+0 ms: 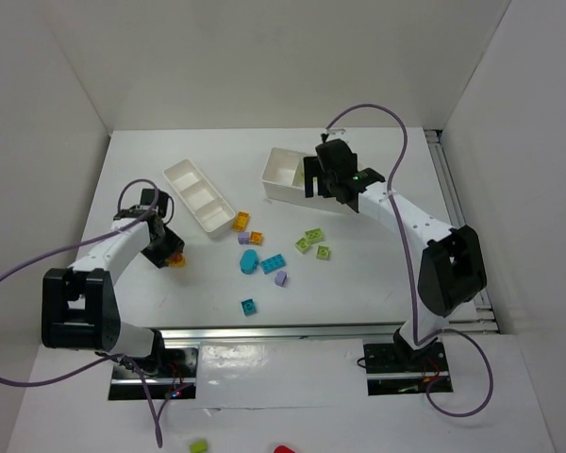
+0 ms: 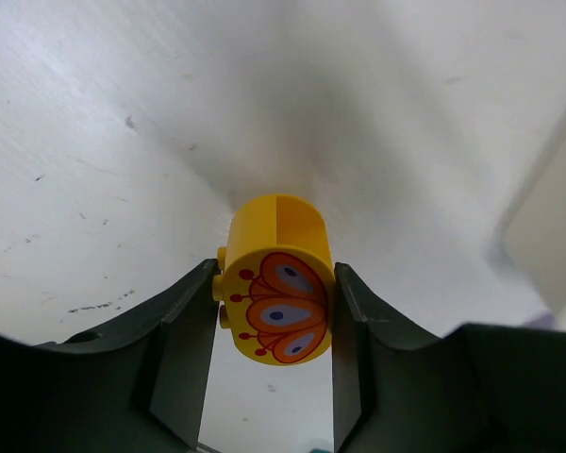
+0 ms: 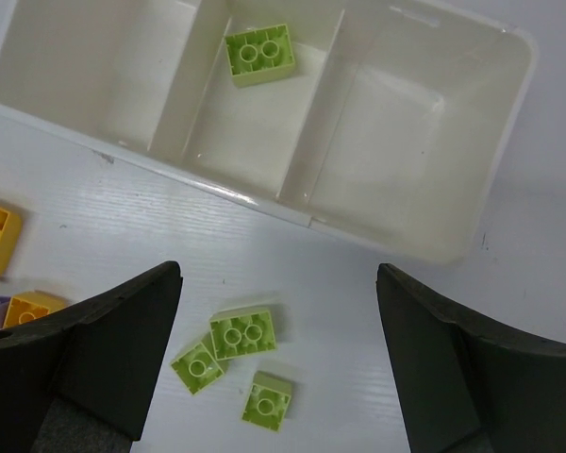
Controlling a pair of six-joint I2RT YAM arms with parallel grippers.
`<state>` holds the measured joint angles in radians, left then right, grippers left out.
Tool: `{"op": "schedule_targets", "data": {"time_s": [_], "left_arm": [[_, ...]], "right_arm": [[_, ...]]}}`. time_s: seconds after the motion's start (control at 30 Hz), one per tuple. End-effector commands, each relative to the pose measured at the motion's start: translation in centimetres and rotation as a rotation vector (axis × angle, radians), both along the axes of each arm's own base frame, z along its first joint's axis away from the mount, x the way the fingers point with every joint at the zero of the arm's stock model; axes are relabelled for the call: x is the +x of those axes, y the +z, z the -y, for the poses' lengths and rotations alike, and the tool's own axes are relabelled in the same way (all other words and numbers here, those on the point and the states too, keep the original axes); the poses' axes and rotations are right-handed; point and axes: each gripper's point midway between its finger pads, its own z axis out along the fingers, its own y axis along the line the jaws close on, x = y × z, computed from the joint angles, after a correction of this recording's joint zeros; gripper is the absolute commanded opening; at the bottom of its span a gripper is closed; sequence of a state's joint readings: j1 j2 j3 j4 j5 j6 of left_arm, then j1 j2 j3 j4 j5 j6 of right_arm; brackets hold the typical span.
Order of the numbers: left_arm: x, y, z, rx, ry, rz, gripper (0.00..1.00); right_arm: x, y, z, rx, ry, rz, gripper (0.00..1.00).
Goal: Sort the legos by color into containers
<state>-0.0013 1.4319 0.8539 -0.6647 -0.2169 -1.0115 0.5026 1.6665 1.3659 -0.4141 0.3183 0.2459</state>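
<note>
A round yellow lego (image 2: 281,311) with a printed wing pattern sits between the fingers of my left gripper (image 2: 275,278), which is shut on it, both jaws against its sides. From above, the left gripper (image 1: 168,251) holds this lego (image 1: 177,260) low at the table's left, near the narrow tray (image 1: 200,195). My right gripper (image 1: 323,181) hovers open and empty over the near edge of the wider tray (image 1: 285,170). In the right wrist view the wider tray (image 3: 424,241) has one lime green lego (image 3: 259,54) in its middle compartment. Three green legos (image 3: 243,332) lie on the table between the right gripper's (image 3: 278,274) jaws.
Loose legos lie mid-table: orange ones (image 1: 241,222), two lavender ones (image 1: 281,278), a teal oval (image 1: 250,261), a teal brick (image 1: 273,264) and a small teal one (image 1: 250,306). White walls enclose the table on three sides. A metal rail (image 1: 292,332) runs along the near edge.
</note>
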Motion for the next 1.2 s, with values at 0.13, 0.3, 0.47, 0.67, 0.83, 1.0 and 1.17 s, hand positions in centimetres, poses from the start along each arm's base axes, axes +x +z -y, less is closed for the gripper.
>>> {"op": "schedule_targets", "data": {"time_s": [0.13, 0.3, 0.47, 0.67, 0.83, 1.0, 1.17], "left_arm": [[7.2, 11.2, 3.5, 0.080, -0.240, 0.326, 0.34], [10.7, 10.8, 5.6, 0.079, -0.316, 0.296, 0.34], [14.0, 10.5, 8.3, 0.072, -0.384, 0.305, 0.37], [14.6, 9.4, 10.4, 0.078, -0.434, 0.267, 0.78], [14.2, 12.2, 10.5, 0.116, -0.443, 0.337, 0.80], [14.0, 14.2, 11.3, 0.135, -0.476, 0.381, 0.77], [13.5, 13.0, 15.5, 0.130, -0.695, 0.365, 0.76]], "right_arm": [[-4.0, 0.4, 0.9, 0.041, 0.008, -0.026, 0.91], [-7.2, -2.1, 0.9, 0.049, 0.002, -0.112, 0.91], [-9.6, -2.5, 1.5, 0.077, -0.034, -0.137, 0.91], [-10.2, -2.2, 1.5, 0.071, -0.036, -0.126, 0.91], [-10.2, -2.4, 1.1, 0.070, -0.027, -0.127, 0.91], [-10.1, -3.1, 0.3, 0.070, -0.010, -0.139, 0.91], [-10.0, -3.4, 0.3, 0.065, -0.011, -0.146, 0.91]]}}
